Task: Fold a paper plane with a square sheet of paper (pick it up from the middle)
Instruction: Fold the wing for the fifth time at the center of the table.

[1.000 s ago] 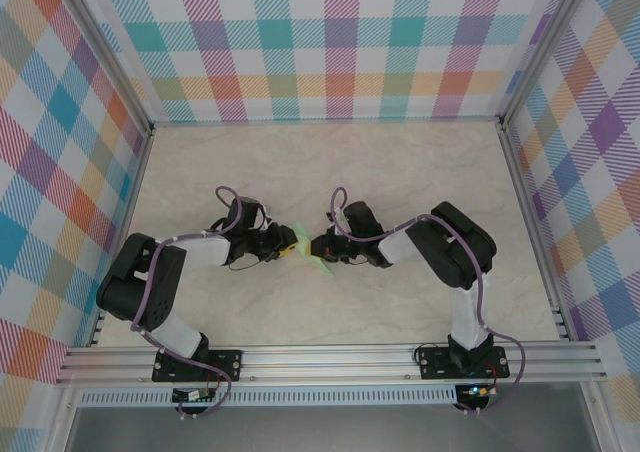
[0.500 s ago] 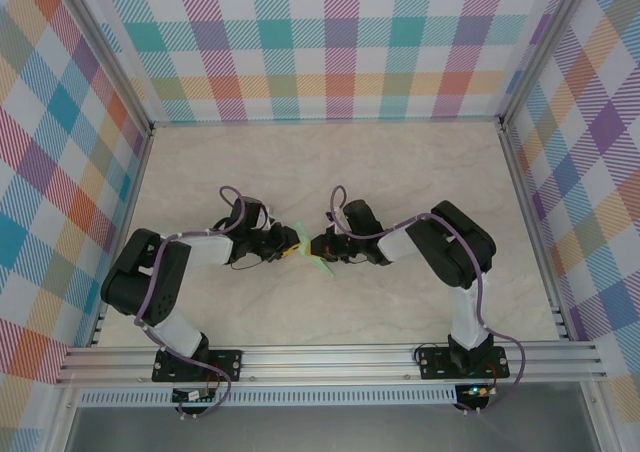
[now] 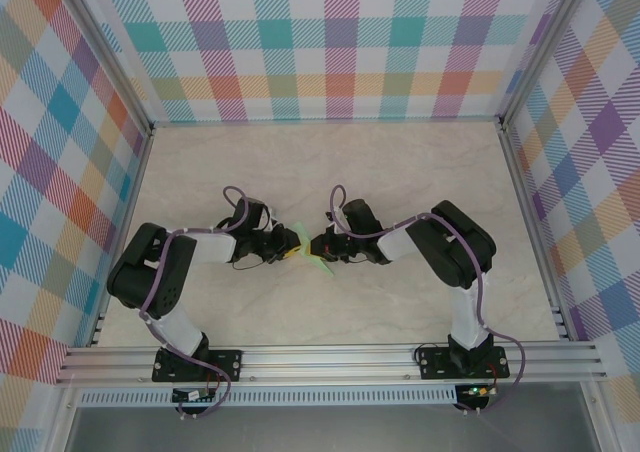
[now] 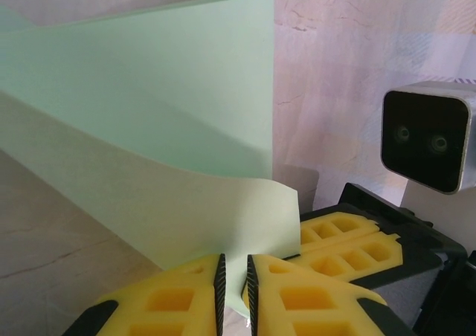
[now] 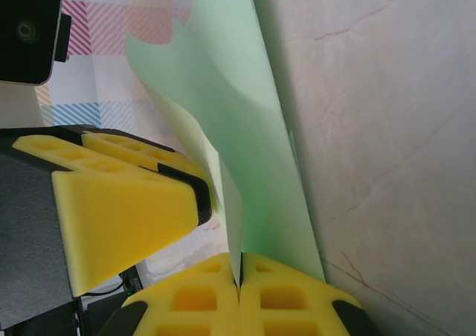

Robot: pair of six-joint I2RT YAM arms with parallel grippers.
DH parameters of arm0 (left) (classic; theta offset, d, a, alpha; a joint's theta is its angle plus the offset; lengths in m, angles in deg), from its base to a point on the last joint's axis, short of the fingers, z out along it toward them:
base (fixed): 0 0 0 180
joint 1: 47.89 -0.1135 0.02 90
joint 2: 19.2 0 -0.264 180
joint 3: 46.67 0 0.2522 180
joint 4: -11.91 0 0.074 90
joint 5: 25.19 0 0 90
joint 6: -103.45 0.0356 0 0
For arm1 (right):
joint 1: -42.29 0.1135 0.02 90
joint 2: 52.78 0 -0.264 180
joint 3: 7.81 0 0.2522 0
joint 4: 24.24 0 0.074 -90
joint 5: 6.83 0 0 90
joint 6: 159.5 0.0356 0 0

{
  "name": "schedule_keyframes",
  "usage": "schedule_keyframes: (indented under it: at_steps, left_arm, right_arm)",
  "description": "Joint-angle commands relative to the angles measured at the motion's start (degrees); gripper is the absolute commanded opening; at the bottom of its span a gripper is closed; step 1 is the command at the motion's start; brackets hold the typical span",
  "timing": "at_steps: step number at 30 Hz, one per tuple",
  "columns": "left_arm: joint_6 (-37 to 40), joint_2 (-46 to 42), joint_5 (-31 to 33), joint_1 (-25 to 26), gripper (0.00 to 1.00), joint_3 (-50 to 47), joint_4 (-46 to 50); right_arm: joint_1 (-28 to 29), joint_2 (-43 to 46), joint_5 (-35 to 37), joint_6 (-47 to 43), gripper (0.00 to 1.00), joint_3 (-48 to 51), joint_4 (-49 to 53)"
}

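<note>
Both arms are reaching in towards the middle of the marble-look table (image 3: 400, 172), and between them sits the paper plane (image 3: 308, 250). It is pale mint green, slim and creased, held up off the surface with its pointed end slanting near and right.

The right gripper (image 3: 318, 246) comes in from the right. On its wrist camera the yellow fingers (image 5: 297, 306) are pressed flat together with the bottom edge of the paper pinched in the seam — a firm clamp. From there the sheet rises as a tall folded panel, with one flap curling left towards the other arm's yellow fingers (image 5: 119, 210), which sit just beside it.

The left gripper (image 3: 290, 246) comes in from the left at the same height. On its wrist camera the two pads (image 4: 171, 299) stand just a sliver apart, and the lower flap of the plane drops straight into that slot. Whether they are actually biting the paper, I can't tell. Above them the sheet opens into two broad faces that meet at a sharp crease and slope away to the left.

Just to the right in that same view are the right arm's fingers (image 4: 349, 239), tucked in behind the flap — the two grippers are very close, almost nose to nose. The right arm's wrist camera (image 4: 428, 139) looks back from behind those fingers. Checked walls (image 3: 340, 42) ring the table on the left, far and right sides.
</note>
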Motion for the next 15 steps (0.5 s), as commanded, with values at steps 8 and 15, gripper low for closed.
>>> schedule_keyframes:
  at_steps: [8,15]
  left_arm:
    - [2.2,2.26,1.4,1.03,0.15,1.95,1.43]
    - [2.98,3.49,3.05,1.02,0.14,3.07,4.83]
  right_arm:
    - [-0.29,-1.29,0.46,-1.62,0.0,-0.27,4.37]
    - [-0.4,1.38,-0.59,-2.82,0.09,-1.28,7.68]
